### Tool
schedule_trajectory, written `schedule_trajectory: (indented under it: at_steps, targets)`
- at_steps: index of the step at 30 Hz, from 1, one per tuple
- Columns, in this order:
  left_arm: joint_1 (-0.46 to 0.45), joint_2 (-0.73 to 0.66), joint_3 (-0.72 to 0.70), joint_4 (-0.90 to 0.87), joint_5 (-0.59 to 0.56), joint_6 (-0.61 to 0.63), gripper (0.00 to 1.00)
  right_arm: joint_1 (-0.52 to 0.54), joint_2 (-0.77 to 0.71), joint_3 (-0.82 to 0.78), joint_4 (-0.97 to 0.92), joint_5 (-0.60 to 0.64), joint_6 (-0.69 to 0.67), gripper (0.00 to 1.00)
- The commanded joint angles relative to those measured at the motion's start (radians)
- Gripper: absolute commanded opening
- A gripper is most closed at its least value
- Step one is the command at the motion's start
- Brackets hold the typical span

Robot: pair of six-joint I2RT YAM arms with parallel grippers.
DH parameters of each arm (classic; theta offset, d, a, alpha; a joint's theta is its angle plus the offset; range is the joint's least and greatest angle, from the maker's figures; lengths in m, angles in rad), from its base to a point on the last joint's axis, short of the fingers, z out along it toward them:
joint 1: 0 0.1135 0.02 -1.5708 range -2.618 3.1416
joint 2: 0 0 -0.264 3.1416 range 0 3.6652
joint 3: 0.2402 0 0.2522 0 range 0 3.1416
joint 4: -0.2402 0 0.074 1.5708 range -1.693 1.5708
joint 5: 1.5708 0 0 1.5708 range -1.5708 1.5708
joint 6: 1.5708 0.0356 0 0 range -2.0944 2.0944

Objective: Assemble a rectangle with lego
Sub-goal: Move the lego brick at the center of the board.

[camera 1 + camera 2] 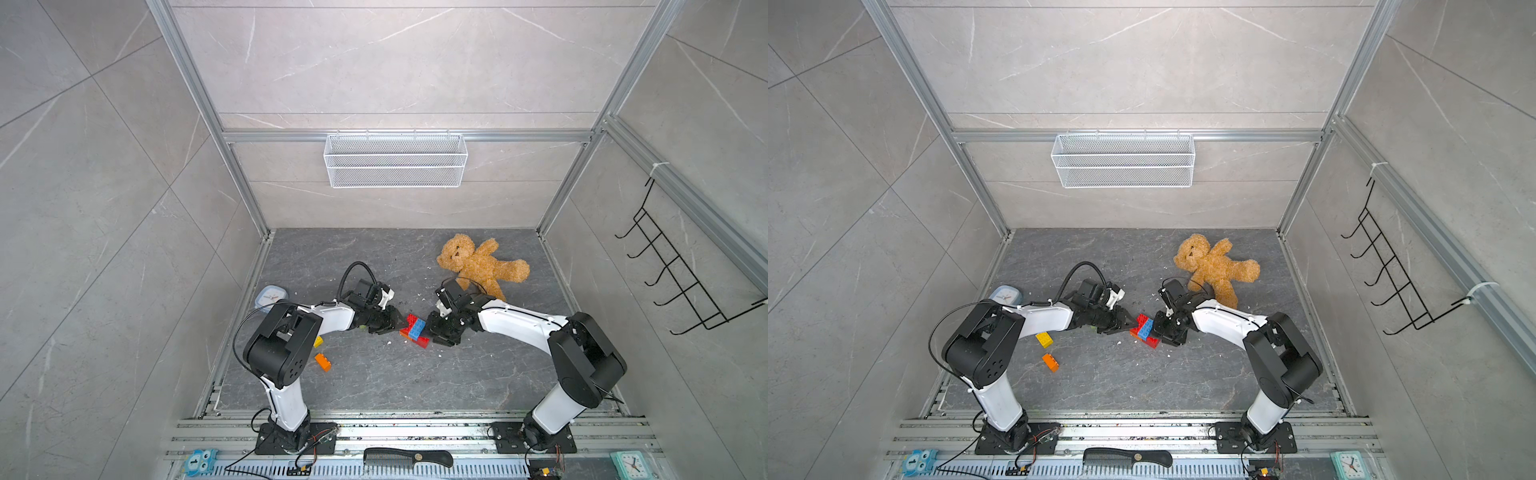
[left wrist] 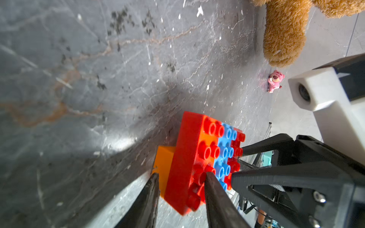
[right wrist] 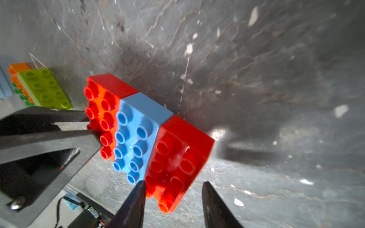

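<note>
Jaws, left gripper (image 2: pixel 181 175) and right gripper (image 3: pixel 171 184), straddle the slab (image 1: pixel 415 328); clamped or not, can't tell. Yellow brick (image 1: pixel 1044 339), orange brick (image 1: pixel 1050 362) lie unjoined.

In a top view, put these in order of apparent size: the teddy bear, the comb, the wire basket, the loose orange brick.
1. wire basket
2. teddy bear
3. comb
4. loose orange brick

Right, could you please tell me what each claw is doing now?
Left claw: closing on the brick block, at one end.
Right claw: open, straddling the brick block's other end; one finger stands clear of it.
</note>
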Motion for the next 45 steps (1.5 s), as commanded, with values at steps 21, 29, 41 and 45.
schedule_trajectory:
  at_steps: [21,29,41,45]
  targets:
    - [-0.080,-0.008,-0.024,0.048,0.039,-0.039,0.27,-0.015,0.034,0.034,-0.092,0.036,-0.321,0.45]
    - [-0.179,0.111,0.086,0.159,0.007,-0.141,0.27,-0.116,0.040,0.054,-0.146,-0.019,-0.468,0.46]
    - [-0.230,0.238,0.254,0.192,-0.054,-0.180,0.26,-0.274,0.091,0.162,-0.190,0.041,-0.585,0.46]
    - [-0.230,0.264,0.280,0.197,-0.063,-0.179,0.26,-0.300,0.131,0.220,-0.219,0.066,-0.642,0.46]
